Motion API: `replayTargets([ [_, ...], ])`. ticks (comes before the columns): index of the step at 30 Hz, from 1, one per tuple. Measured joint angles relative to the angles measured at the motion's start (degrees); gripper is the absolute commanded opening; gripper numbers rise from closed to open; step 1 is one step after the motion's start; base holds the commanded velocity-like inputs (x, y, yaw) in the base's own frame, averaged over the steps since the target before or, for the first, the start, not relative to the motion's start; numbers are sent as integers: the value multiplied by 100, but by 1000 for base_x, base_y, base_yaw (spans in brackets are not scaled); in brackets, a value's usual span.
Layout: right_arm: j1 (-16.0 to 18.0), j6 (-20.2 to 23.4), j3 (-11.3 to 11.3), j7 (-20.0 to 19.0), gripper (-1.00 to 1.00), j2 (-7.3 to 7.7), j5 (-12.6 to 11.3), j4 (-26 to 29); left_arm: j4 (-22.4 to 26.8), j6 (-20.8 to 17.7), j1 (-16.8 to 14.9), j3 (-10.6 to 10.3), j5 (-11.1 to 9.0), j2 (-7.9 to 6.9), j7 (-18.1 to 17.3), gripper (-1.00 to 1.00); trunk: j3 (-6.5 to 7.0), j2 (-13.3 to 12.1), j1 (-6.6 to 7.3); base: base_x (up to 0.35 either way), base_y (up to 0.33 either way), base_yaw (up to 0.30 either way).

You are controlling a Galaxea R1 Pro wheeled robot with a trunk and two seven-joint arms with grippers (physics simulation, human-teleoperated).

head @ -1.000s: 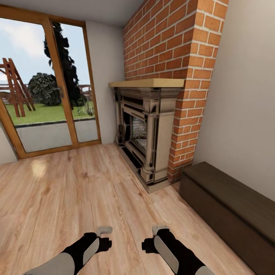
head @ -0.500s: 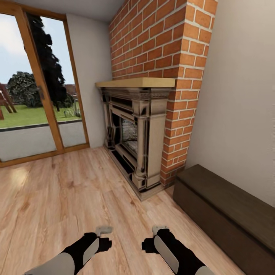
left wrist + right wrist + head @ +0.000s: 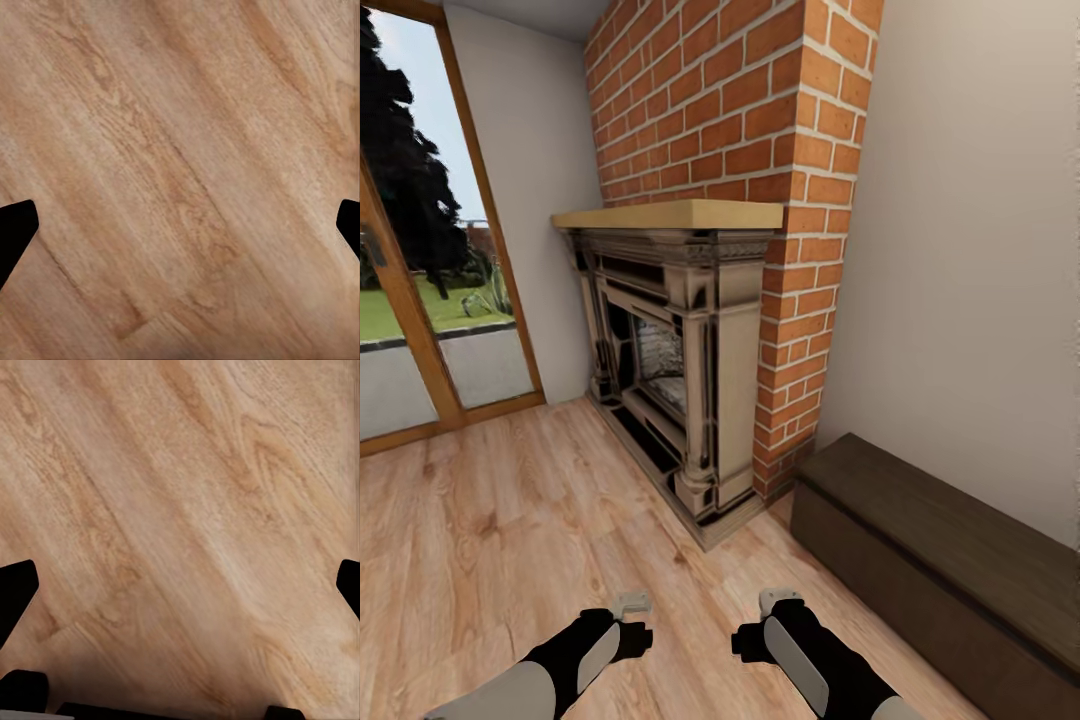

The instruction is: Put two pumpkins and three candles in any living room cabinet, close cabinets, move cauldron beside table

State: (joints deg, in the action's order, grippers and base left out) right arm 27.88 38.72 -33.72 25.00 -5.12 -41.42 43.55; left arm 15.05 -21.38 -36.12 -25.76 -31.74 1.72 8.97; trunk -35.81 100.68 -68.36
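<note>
Living room: light wood plank floor (image 3: 510, 530) spread across near ground. Red brick chimney (image 3: 740, 130) rose centre-far over ornate fireplace (image 3: 670, 350). Glass doors (image 3: 420, 290) stood far left. Long dark brown cabinet (image 3: 950, 570) ran along right wall, just beside fireplace, fronts closed. Left gripper (image 3: 180, 225) and right gripper (image 3: 180, 585) hung over bare floor, jaws wide, holding nothing.

The cabinet (image 3: 950, 560) is a long, low unit of dark brown wood standing on the plank floor against the pale wall, one end just beside the brick chimney's foot. Its flat top is bare and its front is closed.
</note>
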Motion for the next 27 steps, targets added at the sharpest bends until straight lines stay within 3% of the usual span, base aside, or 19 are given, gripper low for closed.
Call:
replayTargets([
  [13, 0, 5, 0, -1, 100, 1, -8, 0, 0, 0, 0, -4, 0, 0, 0, 100, 0, 0, -1, 243, 250, -275],
  [27, 0, 9, 44, -9, 100, 9, -75, 0, 0, 2, 0, -9, 0, 0, 0, 100, 0, 0, -3, 33, 313, -280],
])
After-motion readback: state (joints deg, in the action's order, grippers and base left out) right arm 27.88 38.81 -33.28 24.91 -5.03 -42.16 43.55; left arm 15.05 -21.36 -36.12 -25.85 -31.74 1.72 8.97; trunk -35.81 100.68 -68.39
